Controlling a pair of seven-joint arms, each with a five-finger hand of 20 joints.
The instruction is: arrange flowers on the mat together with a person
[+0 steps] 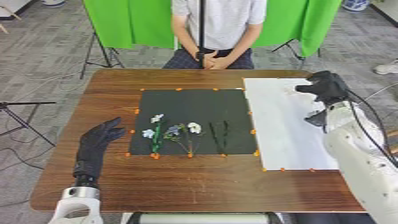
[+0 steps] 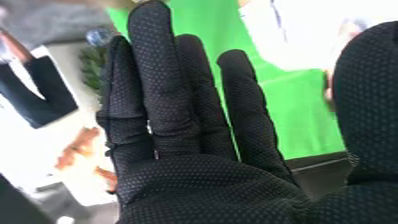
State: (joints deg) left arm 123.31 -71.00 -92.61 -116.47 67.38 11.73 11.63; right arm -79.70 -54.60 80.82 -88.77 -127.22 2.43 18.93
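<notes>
Worktop with two robot arms, seen from the head. A black mat point(image 1: 191, 102) lies on the brown wooden worktop point(image 1: 187, 185), with a white sheet point(image 1: 289, 135) to its right. Small orange tabs point(image 1: 253, 132) line the edges of mat and sheet.

The flowers lie on the mat, in its left and middle parts. At the left, a small white flower point(image 1: 156, 118) sits beyond a pale flower point(image 1: 148, 133), next to bright green stems point(image 1: 156, 142) that run toward the near edge of the mat. To the right of these stems are a bluish flower point(image 1: 172, 130) and, just beside it, a larger white bloom point(image 1: 195, 128), with thin stems point(image 1: 188, 145) below them. Farther right, two dark green sprigs point(image 1: 219, 136) lie roughly side by side, apart from the blooms (whether they carry petals cannot be told).

The left hand point(image 1: 93, 145) is at the left of the mat, apart from it, its relaxed fingers directed toward the mat; it holds nothing. The right hand point(image 1: 330, 90) is at the far right, over the white sheet and well apart from the flowers. In the right wrist view, the right hand point(image 2: 209, 185) is wide, with straight fingers point(image 2: 163, 75), the thumb point(image 2: 369, 100) standing well away from them, and nothing held. Green cloth point(image 2: 293, 112) hangs behind it.
</notes>
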